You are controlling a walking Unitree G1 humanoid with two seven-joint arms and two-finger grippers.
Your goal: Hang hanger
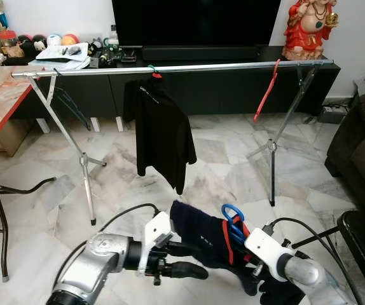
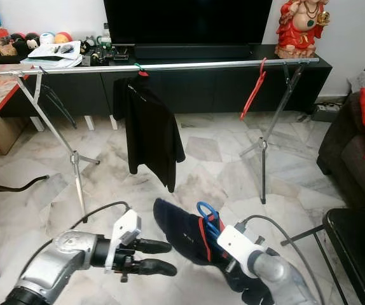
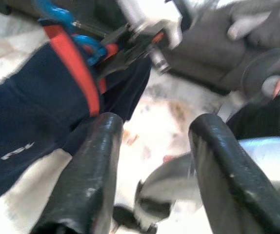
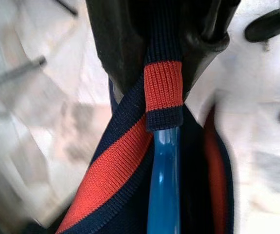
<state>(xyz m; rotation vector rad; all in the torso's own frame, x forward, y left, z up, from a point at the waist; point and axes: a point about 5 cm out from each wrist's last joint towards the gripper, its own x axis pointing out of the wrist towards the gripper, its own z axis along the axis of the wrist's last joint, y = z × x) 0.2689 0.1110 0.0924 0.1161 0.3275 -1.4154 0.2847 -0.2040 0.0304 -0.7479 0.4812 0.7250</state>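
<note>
One long metal rail (image 1: 170,68) spans the room, already holding a black shirt (image 1: 160,130) just left of its middle. Low before it, the right gripper (image 4: 164,97) clamps a blue hanger (image 1: 233,222) carrying a navy shirt (image 1: 201,238); the left gripper (image 1: 185,260) waits, fingers apart. The drooping shirt could slide off during the lift.

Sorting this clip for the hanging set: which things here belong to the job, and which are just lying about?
Part of the job:
- blue hanger with navy shirt, clamped in right gripper
- left gripper, open beside the shirt
- clothes rail

Lying about:
- black shirt already hung
- empty red hanger
- television
- red statue
- sofa
</note>
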